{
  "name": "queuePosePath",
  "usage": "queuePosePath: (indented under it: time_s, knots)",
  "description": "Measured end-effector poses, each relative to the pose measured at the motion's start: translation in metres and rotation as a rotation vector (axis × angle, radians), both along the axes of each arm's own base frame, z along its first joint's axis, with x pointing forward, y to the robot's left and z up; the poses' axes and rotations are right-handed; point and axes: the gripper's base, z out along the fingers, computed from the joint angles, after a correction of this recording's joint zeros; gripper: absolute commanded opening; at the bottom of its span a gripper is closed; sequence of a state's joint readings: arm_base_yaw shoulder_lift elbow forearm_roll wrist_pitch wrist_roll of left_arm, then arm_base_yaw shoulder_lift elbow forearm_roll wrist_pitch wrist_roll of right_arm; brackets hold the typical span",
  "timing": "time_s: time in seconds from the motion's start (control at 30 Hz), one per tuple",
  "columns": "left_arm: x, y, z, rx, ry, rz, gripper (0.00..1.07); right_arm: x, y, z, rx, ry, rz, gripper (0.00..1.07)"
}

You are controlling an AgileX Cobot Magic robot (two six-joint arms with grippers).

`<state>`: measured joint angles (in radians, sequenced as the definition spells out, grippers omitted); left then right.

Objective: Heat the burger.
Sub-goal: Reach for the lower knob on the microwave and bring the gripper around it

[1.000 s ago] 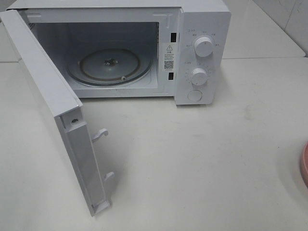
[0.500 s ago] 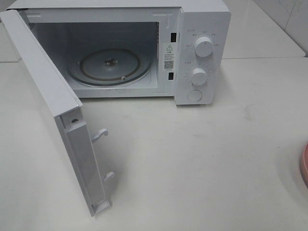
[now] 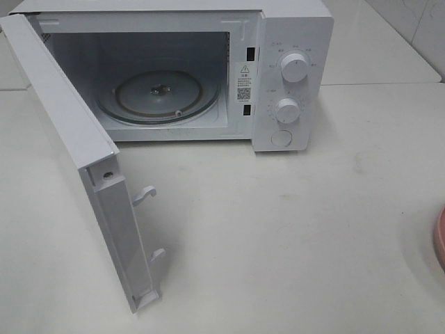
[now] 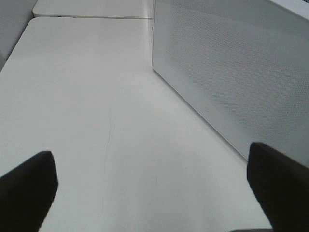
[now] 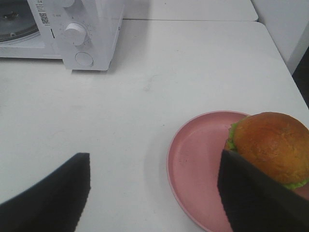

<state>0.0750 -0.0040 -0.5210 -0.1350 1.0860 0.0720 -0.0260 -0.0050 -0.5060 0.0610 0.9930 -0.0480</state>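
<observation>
The burger [image 5: 273, 145] rests on the pink plate [image 5: 193, 169]. The left gripper [image 4: 149, 193] and right gripper [image 5: 152, 193] fingers are spread, grasping nothing. The microwave [image 3: 292, 69] door [image 3: 69, 153] stands ajar.

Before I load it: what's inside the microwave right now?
Only the glass turntable shows inside the open microwave; no food. The door hides part of the left wall. The burger sits on the pink plate.

The microwave [image 3: 208, 69] stands on the bench [image 3: 292, 229] in the upper left of the overhead frame, its door [image 3: 76, 160] swung toward the lower left, while the plate [image 3: 440, 240] at the right edge carries the burger [image 5: 270, 145].
</observation>
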Motion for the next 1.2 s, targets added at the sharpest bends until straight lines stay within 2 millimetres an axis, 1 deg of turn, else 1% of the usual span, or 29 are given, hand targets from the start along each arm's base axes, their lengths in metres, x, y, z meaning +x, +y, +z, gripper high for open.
queuePosePath:
  time_s: [0.4,0.63,0.8,0.83,0.87,0.9,0.93,0.97,1.0,1.03,1.07,1.1,1.13,1.17,1.2]
  knots:
    - [0.000,0.000,0.000,-0.002,0.000,-0.001,1.00,0.000,0.000,0.000,0.000,0.000,0.000,0.72]
    - [0.000,-0.004,0.001,-0.038,-0.006,-0.026,1.00,0.000,0.000,0.000,0.000,0.000,0.000,0.72]
    - [0.006,-0.004,0.001,-0.049,0.025,-0.030,0.96,0.000,0.000,0.000,0.000,0.000,0.000,0.72]
    - [0.011,-0.004,0.002,-0.052,0.054,-0.029,0.90,0.000,0.000,0.000,0.000,0.000,0.000,0.72]
    - [0.011,-0.004,0.002,-0.052,0.054,-0.029,0.90,0.000,0.000,0.000,0.000,0.000,0.000,0.72]
    - [0.014,-0.003,0.002,-0.054,0.072,-0.029,0.88,0.000,0.000,0.000,0.000,0.000,0.000,0.72]
    - [0.020,-0.003,0.002,-0.061,0.103,-0.030,0.81,0.000,0.000,0.000,0.000,0.000,0.000,0.72]
    - [0.020,-0.003,0.002,-0.061,0.103,-0.030,0.81,0.000,0.000,0.000,0.000,0.000,0.000,0.72]
    - [0.026,-0.003,0.002,-0.065,0.140,-0.029,0.71,0.000,0.000,0.000,0.000,0.000,0.000,0.72]
    - [0.030,-0.002,0.001,-0.067,0.160,-0.028,0.68,0.000,0.000,0.000,0.000,0.000,0.000,0.72]
    - [0.030,-0.002,0.001,-0.067,0.160,-0.028,0.68,0.000,0.000,0.000,0.000,0.000,0.000,0.72]
    - [0.036,-0.002,0.001,-0.066,0.191,-0.028,0.58,0.000,0.000,0.000,0.000,0.000,0.000,0.72]
    - [0.038,-0.002,0.000,-0.068,0.205,-0.028,0.52,0.000,0.000,0.000,0.000,0.000,0.000,0.72]
    - [0.038,-0.002,0.000,-0.068,0.205,-0.028,0.52,0.000,0.000,0.000,0.000,0.000,0.000,0.72]
    - [0.043,-0.001,0.000,-0.068,0.234,-0.029,0.40,0.000,0.000,0.000,0.000,0.000,0.000,0.72]
